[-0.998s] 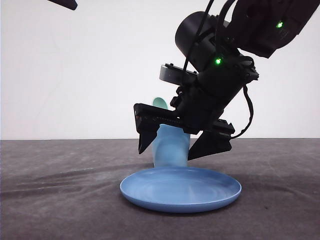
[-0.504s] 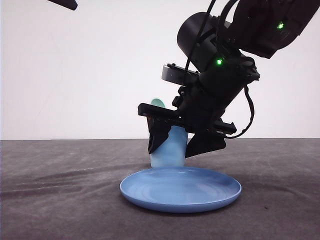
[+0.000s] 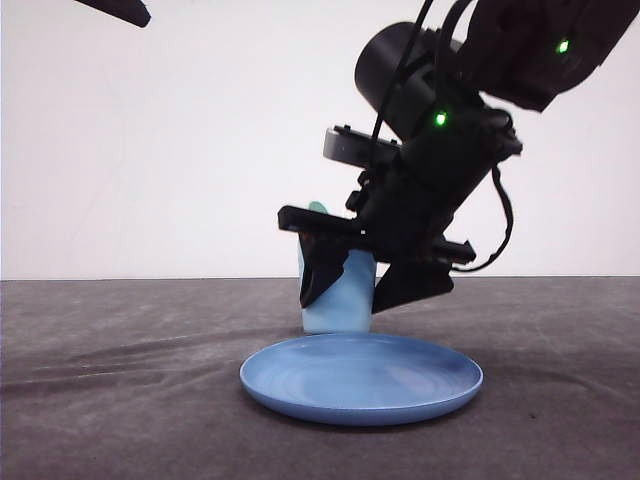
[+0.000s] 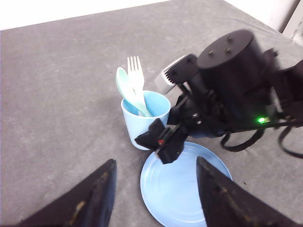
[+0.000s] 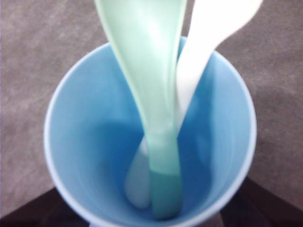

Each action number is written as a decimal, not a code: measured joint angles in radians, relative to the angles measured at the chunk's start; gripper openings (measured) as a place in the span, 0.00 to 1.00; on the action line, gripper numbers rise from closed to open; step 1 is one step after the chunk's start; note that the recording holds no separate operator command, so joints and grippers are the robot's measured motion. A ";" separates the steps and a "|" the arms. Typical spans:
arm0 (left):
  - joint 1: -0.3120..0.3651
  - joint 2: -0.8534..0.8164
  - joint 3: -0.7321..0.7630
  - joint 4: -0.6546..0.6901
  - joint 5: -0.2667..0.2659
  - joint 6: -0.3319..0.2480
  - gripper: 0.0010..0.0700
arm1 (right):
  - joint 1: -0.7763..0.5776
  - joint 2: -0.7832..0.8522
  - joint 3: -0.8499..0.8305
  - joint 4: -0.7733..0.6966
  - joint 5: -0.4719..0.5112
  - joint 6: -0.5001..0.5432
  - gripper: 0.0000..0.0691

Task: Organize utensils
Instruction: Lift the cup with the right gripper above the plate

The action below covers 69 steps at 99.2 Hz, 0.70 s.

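Fingers of the right arm (image 3: 361, 287) stand spread apart, one on each side of the light blue cup (image 3: 340, 300), holding nothing; whether either finger touches the cup wall cannot be told. Seen from the front, the two dark fingers point down and flank the upper half of the cup, which stands on the grey desk (image 3: 120, 400) just behind the round blue plate (image 3: 361, 380). The white fork (image 4: 136, 78) and the mint-green spoon (image 4: 124, 84) stand handle-down inside the cup, side by side and touching, leaning against the rim on the side away from the plate, their heads rising above it. In the right wrist view the spoon handle (image 5: 163, 156) and the fork handle (image 5: 194, 71) both reach the cup floor, the spoon lying over the fork. Both utensils thus sit between and slightly behind the right fingers. Left fingers (image 4: 156, 198), seen in the left wrist view, are wide apart and empty, raised well clear of cup and plate.
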 joint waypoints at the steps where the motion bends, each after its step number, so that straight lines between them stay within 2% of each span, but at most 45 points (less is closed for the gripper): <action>1: 0.000 0.000 0.000 0.000 0.000 0.000 0.45 | 0.000 -0.005 0.000 -0.002 0.000 -0.003 0.58; 22: 0.000 0.000 0.000 0.000 0.000 0.000 0.45 | 0.009 -0.159 0.000 -0.076 0.000 -0.068 0.58; 52: 0.000 0.000 0.000 0.000 0.000 0.000 0.45 | 0.052 -0.423 0.000 -0.274 0.000 -0.167 0.58; 69: 0.000 0.000 0.000 0.000 0.000 0.000 0.45 | 0.089 -0.521 0.000 -0.367 0.000 -0.193 0.58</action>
